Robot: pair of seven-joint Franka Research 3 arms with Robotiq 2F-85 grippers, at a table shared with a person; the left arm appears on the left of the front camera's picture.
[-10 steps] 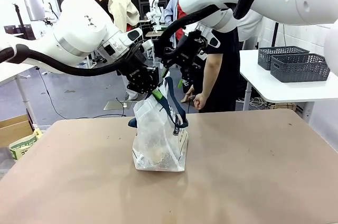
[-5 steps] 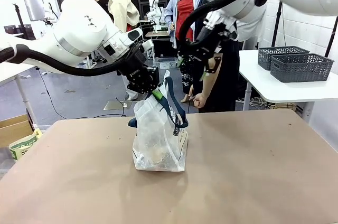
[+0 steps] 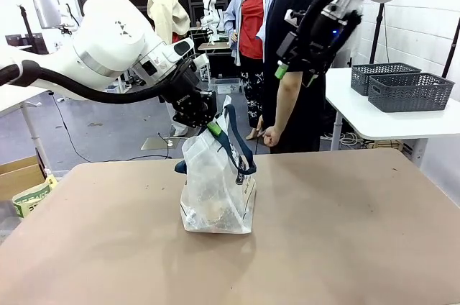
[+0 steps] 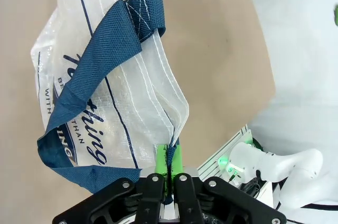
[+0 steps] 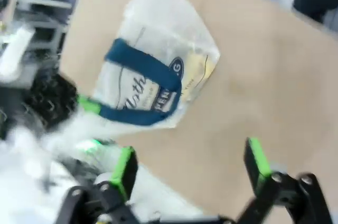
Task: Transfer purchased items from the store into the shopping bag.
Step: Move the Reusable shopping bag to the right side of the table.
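The shopping bag (image 3: pixel 215 190) stands upright mid-table, a translucent whitish tote with navy straps (image 4: pixel 100 49). Tan purchased items (image 3: pixel 215 208) show dimly through its wall. My left gripper (image 3: pixel 205 121) holds the bag's top edge; in the left wrist view its green pads (image 4: pixel 161 160) press together on the rim and strap (image 4: pixel 169 152). High above and right of the bag, my right gripper (image 3: pixel 287 67) hangs open and empty, its fingers (image 5: pixel 124 168) wide apart. Two dark grey slotted baskets (image 3: pixel 402 88) sit on a side table; whether either is the store I cannot tell.
A person in a black shirt (image 3: pixel 295 103) stands at the far edge, one hand (image 3: pixel 272 138) hanging near the table. The white side table (image 3: pixel 374 124) is at the right. A cardboard box (image 3: pixel 18 174) and a packet (image 3: pixel 32 198) sit off the left edge.
My right gripper has risen from the bag's mouth up and to the right, and its jaws have spread wide. The left gripper and the bag have stayed put.
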